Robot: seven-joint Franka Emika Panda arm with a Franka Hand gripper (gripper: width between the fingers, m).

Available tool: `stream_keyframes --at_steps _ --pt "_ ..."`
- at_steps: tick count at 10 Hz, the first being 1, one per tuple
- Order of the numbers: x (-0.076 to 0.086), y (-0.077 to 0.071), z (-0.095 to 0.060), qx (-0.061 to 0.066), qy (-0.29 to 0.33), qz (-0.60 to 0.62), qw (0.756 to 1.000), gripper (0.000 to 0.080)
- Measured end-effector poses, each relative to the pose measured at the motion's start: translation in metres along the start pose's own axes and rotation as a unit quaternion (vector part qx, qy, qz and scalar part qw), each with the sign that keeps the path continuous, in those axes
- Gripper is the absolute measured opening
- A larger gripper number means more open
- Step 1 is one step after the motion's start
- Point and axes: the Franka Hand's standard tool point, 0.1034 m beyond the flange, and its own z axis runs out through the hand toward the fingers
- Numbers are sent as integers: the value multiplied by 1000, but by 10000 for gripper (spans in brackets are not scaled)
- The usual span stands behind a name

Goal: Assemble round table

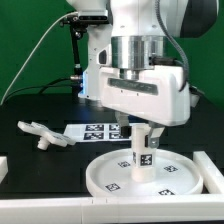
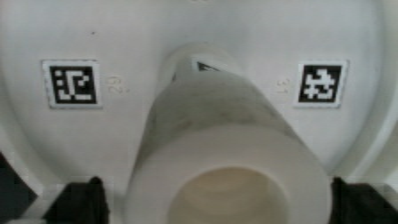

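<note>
The large white round disc (image 1: 110, 176) lies flat on the black table near the front, with tags on its face. The short cylindrical leg (image 1: 142, 152) stands upright on the disc's middle. My gripper (image 1: 141, 130) is opening around the leg's upper part from above. In the wrist view the leg (image 2: 222, 130) runs down to the disc (image 2: 178, 30) between two tags, and my gripper (image 2: 222, 200) has a black finger pad (image 2: 80, 202) on each side of it. The hub is hidden under the leg. The small branched foot piece (image 1: 40, 133) lies on the table at the exterior view's left.
The marker board (image 1: 92, 130) lies flat behind the disc. A white border wall (image 1: 90, 208) runs along the table's front, with raised white blocks at the exterior view's left (image 1: 5, 166) and right (image 1: 213, 168).
</note>
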Motion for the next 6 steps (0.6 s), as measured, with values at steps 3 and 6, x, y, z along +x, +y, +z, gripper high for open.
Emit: stream_keyframes --at_steps 3,6 --pt "-14 -6 -3 0 -8 -83 997 649" --pt "-20 -3 -3 4 8 -30 1000 649"
